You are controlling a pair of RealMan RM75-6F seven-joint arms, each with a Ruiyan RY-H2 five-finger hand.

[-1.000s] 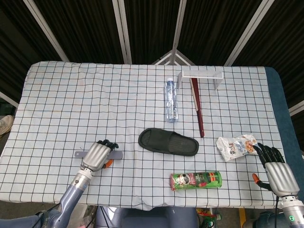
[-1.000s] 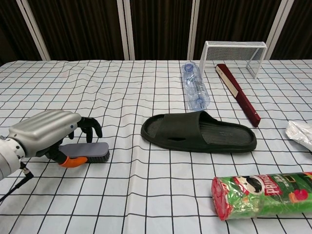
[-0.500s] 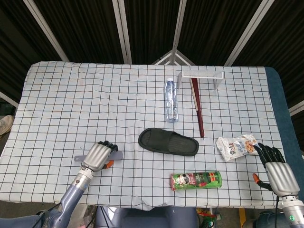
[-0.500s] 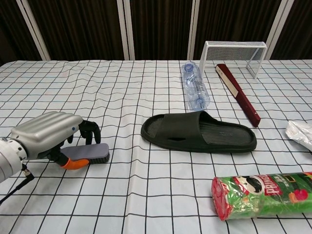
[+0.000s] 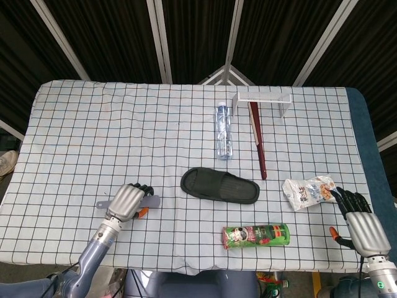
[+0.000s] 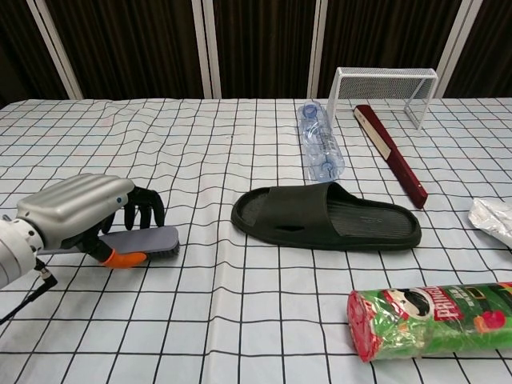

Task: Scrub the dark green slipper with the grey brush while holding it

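The dark green slipper lies sole down in the middle of the checked cloth, with nothing touching it. Well to its left, my left hand curls its fingers over the grey brush and grips it, an orange fingertip showing beneath. The brush sits just off the cloth, its bristle end pointing toward the slipper. My right hand hovers over the table's front right corner with fingers spread and nothing in it; only the head view shows it.
A water bottle and a dark red stick lie behind the slipper, before a white wire rack. A snack bag and a green chip can lie front right.
My left hand has closed tighter on the brush and raised it slightly off the cloth. The slipper and my right hand have not moved.
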